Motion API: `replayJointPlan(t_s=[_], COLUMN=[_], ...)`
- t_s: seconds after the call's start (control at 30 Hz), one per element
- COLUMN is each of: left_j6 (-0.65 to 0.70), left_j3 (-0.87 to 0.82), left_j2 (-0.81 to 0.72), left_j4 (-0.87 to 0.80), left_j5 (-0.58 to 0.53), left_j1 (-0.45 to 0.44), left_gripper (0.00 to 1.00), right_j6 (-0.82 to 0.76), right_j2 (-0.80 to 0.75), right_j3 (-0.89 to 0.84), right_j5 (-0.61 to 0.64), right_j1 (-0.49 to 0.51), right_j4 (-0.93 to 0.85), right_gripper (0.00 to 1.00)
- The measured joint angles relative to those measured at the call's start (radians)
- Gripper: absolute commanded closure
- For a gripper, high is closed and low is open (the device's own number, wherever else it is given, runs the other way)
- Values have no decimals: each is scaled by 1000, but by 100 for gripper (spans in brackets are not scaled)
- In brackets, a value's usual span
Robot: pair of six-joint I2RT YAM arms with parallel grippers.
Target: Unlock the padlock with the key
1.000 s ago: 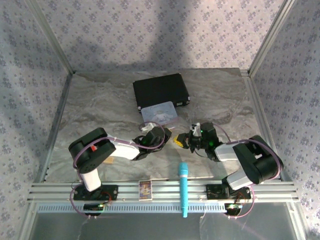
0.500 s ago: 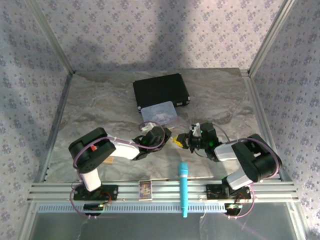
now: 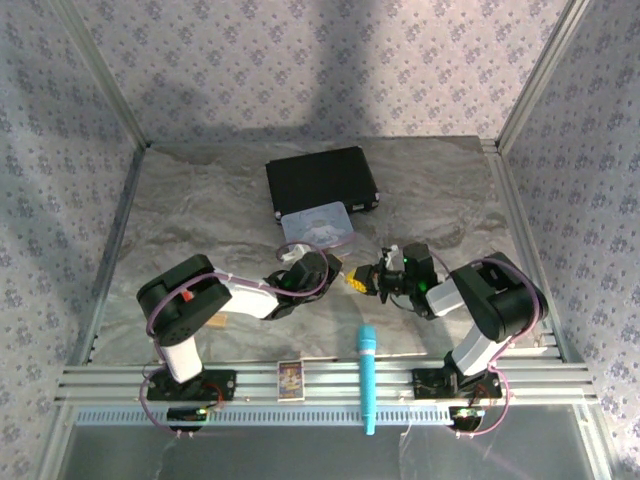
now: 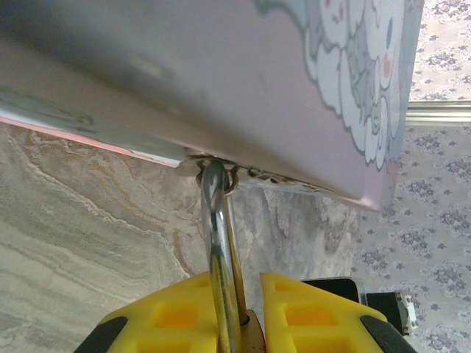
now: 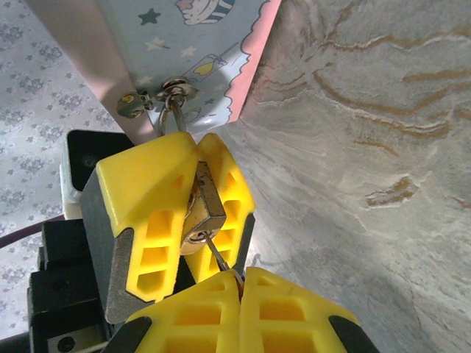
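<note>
- No writing can be read. The pastel tin carries only cartoon print: stars and a cupcake in the right wrist view, a white cloud-like figure in the left wrist view.
- The padlock hangs by its shackle from the tin's ring hasp. Its long axis runs from that ring toward the right gripper, base end facing it.
- The left gripper clamps the padlock's brass body between its 2 yellow fingers.
- The right gripper's fingers are pressed together on the key, whose thin blade meets the padlock's base; how deep it sits I cannot tell.
- The right wrist view gives key and base. The left wrist view gives the shackle through the ring. The top view sets both grippers tip to tip just in front of the tin, near a black case, with a turquoise microphone across the near rail.
</note>
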Motion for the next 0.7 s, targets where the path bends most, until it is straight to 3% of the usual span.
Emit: replayJointPlan(t_s=[0.4,0.7], left_j6=[23,19], left_j3=[-5,-5], left_j2=[8,8], left_j4=[11,10], left_j5=[-9,-11], left_j1=[7,8], left_gripper=[100,100], right_j6=[156,175], right_j2=[157,138], right_j3=[29,59], right_j5=[-94,-104], right_j1=[-16,-18], right_j4=[169,123], right_gripper=[100,100])
